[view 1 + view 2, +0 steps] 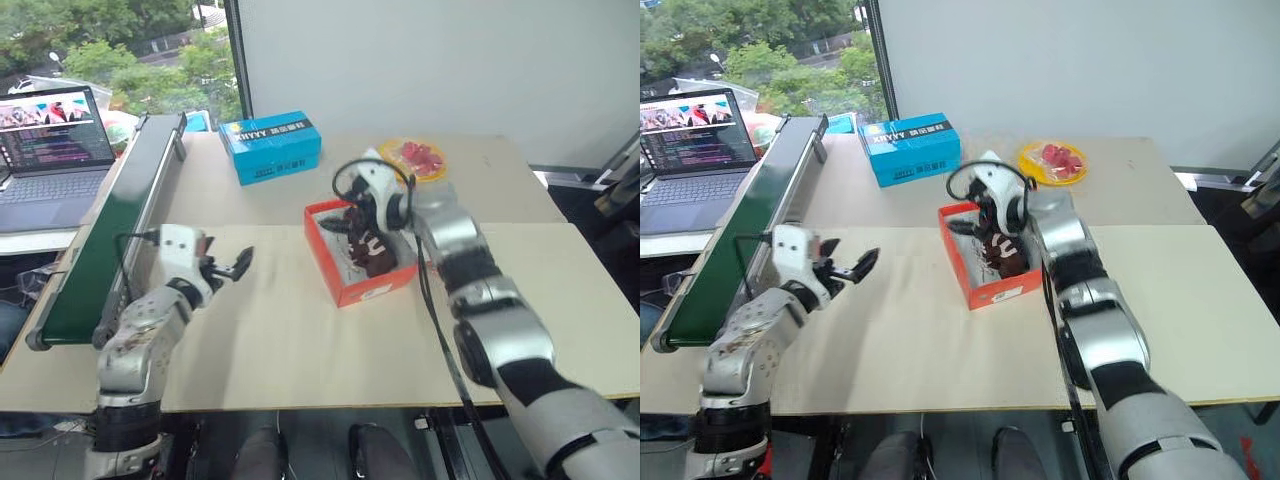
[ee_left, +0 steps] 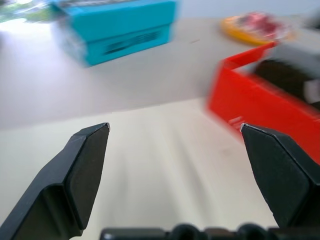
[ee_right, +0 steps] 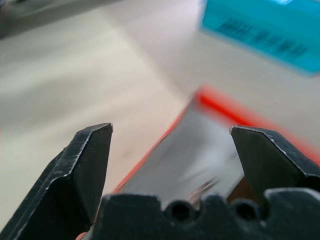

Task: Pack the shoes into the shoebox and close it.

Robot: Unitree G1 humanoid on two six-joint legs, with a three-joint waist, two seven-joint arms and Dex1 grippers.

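While both tools gape empty, beige table (image 1: 280, 340) holds shoebox (image 1: 345, 285) — window (image 1: 120, 50) behind.

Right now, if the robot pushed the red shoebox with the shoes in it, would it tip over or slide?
Probably slide. The shoebox is low and sits flat on the smooth table, so tipping seems unlikely. It looks like thin cardboard, so its walls may bend under a hard push. The dark shoes inside add some weight, which should steady it.
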